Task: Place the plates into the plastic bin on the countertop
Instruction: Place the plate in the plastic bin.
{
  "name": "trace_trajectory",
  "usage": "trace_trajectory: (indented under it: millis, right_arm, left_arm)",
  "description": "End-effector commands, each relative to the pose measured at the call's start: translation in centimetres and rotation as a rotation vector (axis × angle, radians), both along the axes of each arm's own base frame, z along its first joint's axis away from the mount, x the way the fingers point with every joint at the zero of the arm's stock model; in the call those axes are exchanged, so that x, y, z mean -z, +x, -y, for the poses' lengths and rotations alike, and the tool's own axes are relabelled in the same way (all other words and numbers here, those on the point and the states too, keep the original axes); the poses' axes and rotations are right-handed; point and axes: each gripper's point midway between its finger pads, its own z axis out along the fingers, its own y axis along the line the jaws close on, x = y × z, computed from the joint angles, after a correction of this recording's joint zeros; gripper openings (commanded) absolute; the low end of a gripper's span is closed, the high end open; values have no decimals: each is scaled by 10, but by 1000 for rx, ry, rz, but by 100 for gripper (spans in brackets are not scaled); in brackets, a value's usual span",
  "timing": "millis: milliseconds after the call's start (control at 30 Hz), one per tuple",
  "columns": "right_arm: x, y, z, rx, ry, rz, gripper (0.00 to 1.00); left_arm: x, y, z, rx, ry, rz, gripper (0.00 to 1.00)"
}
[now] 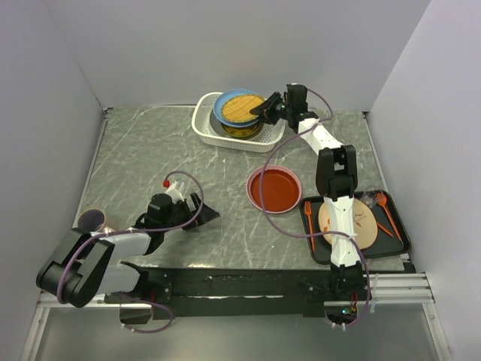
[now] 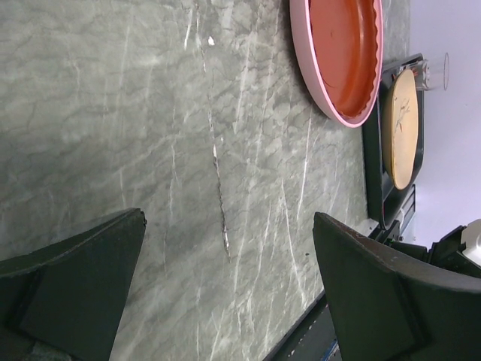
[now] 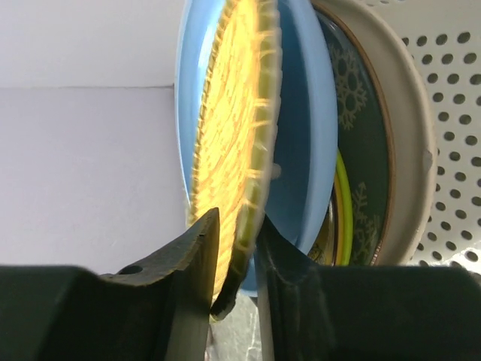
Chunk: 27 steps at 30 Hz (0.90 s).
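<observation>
Overhead, a round woven straw plate (image 1: 240,109) tops a blue plate (image 1: 224,101) in the white perforated plastic bin (image 1: 201,124) at the far edge of the grey marbled countertop (image 1: 150,158). Left wrist: left gripper (image 2: 229,226) spread wide. Right wrist: right gripper (image 3: 239,241) straddles the straw rim; cannot tell whether it pinches

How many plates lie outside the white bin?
2: a red plate on the countertop, and a cream plate on the black tray, partly under the right arm. None seems hidden.
</observation>
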Motion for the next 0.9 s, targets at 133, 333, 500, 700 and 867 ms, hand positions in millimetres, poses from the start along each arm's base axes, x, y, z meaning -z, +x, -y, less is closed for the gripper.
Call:
trace_trajectory:
  millis: [133, 333, 500, 700, 867]
  right_arm:
    - [-53, -20, -3, -61, 10, 122, 45]
    - [-87, -51, -4, -97, 51, 164, 61]
    - [-110, -62, -3, -101, 50, 194, 68]
    - [-108, -63, -2, -101, 35, 181, 71]
    - [-94, -61, 1, -89, 5, 169, 71]
  left_arm:
    - [0, -4, -3, -7, 3, 12, 99]
    - [-2, -6, -5, -9, -1, 21, 99]
    - [-6, -7, -6, -12, 7, 30, 99]
    - [-6, -9, -7, -12, 4, 29, 99]
    - [-7, -8, -6, -6, 7, 34, 99]
